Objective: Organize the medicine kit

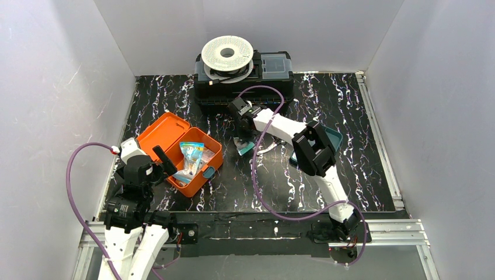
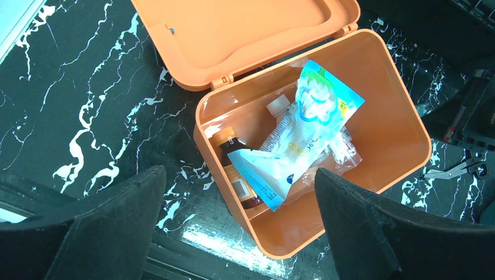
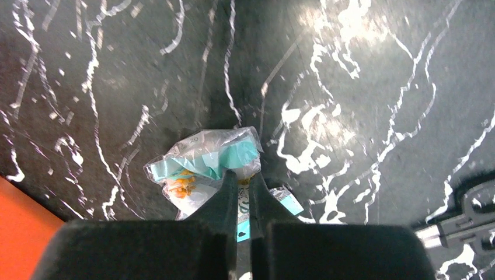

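The medicine kit (image 1: 201,169), an orange hinged box, stands open at the left with its lid (image 1: 166,131) laid back. In the left wrist view the box (image 2: 385,122) holds a blue-and-white pouch (image 2: 312,116) over a brown bottle (image 2: 232,153). My left gripper (image 2: 242,233) is open and empty, hovering over the box's near corner. My right gripper (image 3: 242,178) is shut on a clear packet (image 3: 201,157) with teal and orange contents, low over the mat at the centre (image 1: 244,144). A teal tray (image 1: 336,136) lies mostly hidden behind the right arm.
A black toolbox (image 1: 274,70) with a white spool (image 1: 227,54) on it stands at the back. Small scissors (image 2: 461,169) lie on the mat right of the kit, beside the held packet (image 3: 467,216). White walls enclose the mat.
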`<state>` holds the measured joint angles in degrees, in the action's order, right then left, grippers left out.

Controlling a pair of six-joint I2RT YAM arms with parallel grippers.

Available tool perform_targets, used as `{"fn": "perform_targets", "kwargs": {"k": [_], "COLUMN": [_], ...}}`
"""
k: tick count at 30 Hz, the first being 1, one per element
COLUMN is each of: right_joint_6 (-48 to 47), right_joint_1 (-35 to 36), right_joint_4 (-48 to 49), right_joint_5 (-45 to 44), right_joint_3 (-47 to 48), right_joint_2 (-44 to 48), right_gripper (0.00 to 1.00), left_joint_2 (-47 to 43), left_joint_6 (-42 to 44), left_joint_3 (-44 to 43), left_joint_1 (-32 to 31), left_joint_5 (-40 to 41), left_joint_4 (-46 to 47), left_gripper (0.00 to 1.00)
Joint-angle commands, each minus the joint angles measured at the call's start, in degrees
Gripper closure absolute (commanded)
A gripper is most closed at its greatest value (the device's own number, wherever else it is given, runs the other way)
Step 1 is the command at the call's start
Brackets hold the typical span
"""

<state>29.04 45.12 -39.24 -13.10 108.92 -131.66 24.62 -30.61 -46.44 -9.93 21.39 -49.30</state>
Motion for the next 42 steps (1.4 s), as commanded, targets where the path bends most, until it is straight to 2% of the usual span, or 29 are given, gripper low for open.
{"fn": "perform_targets", "kwargs": {"k": [1, 12, 23, 28, 37, 42], "right_joint_6": [-0.1, 0.5, -2.7, -4.3, -5.6, -4.5], "right_joint_1": [0.1, 1.3, 7.6, 11.3, 16.2, 17.2], "right_joint_4": [-5.4, -0.8, 2.5, 4.2, 4.0, 4.9], "right_joint_5": [-0.1, -1.9, 2.1, 6.0, 10.8, 16.5], "right_joint_3": [-5.9, -15.0, -11.3, -4.8, 10.1, 17.0], "right_joint_2": [2.4, 18.5, 27.8, 26.4, 15.9, 9.7], "right_gripper": [0.99, 0.99, 0.99, 0.99, 0.99, 0.99], "left_joint_2": [0.3, 0.2, -0.4, -0.7, -2.3, -3.2], "left_joint_6": [0.7, 1.1, 0.9, 0.7, -0.7, -1.5], "left_joint_3": [0.3, 0.4, 0.4, 0.3, -0.1, -0.5], "left_joint_1": [0.0, 0.1, 0.1, 0.1, 0.1, 0.1], "left_joint_5": [0.0, -0.6, 0.0, 0.7, 3.8, 5.4], "left_joint_4": [0.4, 0.7, 0.5, 0.3, -0.9, -1.8], "left_gripper": [0.01, 0.01, 0.01, 0.01, 0.01, 0.01]}}
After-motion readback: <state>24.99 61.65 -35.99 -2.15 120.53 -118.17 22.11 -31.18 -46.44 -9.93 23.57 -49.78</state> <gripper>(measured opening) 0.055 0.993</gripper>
